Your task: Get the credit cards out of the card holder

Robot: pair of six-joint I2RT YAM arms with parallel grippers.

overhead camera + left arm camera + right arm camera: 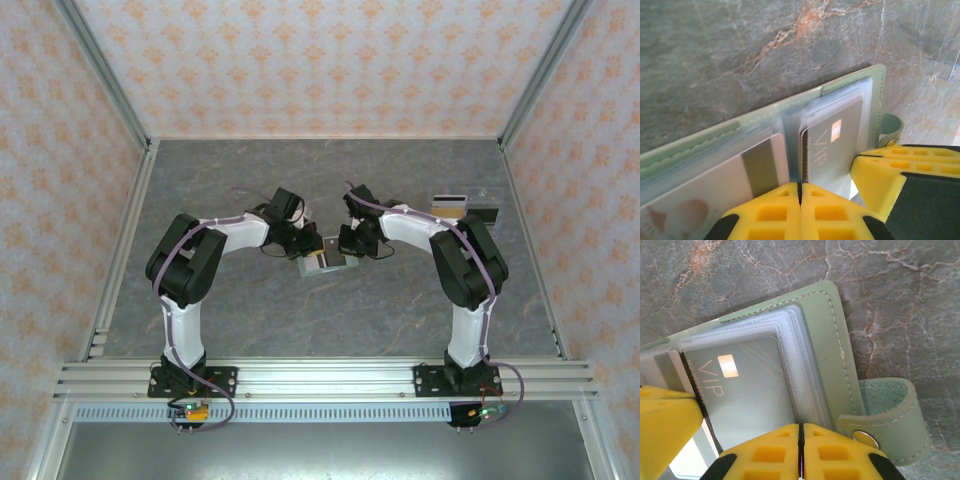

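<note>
lab test booth: aluminium rails (320, 375), wallpapered walls (320, 60).

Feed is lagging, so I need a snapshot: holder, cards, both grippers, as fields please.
holder: open on the table, strap undone
VIP card: inside a clear sleeve
loose cards: far right of table, apart from holder
left gripper: shut at VIP card's edge, grip unclear
right gripper: shut at sleeves' edge, grip unclear

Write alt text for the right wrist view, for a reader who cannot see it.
An open sage-green card holder lies on a grey marbled table, a grey card marked VIP in its clear sleeve. The right gripper has its yellow jaws shut at the card's lower edge; a snap strap sticks out at right.
</note>
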